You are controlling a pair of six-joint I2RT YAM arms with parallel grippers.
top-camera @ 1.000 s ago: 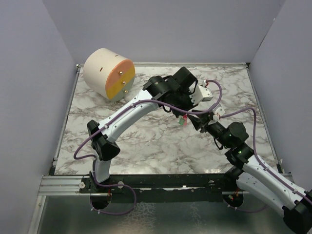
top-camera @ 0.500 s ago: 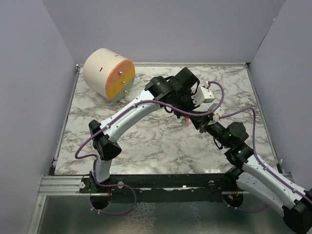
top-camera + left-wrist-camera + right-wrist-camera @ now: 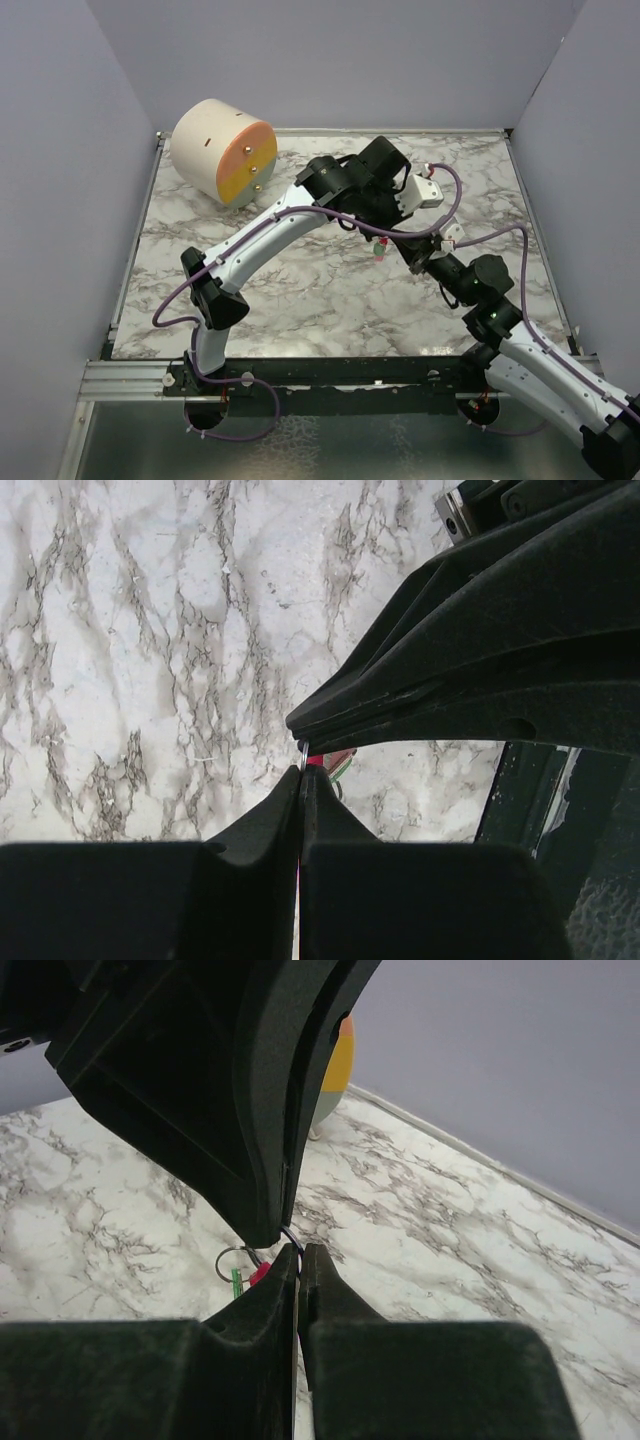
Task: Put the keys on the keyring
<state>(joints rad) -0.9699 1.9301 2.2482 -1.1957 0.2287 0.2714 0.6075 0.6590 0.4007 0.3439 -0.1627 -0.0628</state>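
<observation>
left hand [image 3: 302, 776]: fingers pressed together, pinching the keyring's thin wire at the tips
right hand [image 3: 300, 1252]: fingers pressed together, tip to tip with left hand; what it nips, cannot tell
keyring [image 3: 256, 1274]: ring plus pink tag, at the meeting tips, just right of desk centre
keys [image 3: 238, 1281]: green piece just beside pink tag, below ring; threaded or not, cannot tell
desk [image 3: 300, 290]: marble
block [image 3: 222, 150]: cream, orange face, far left corner
</observation>
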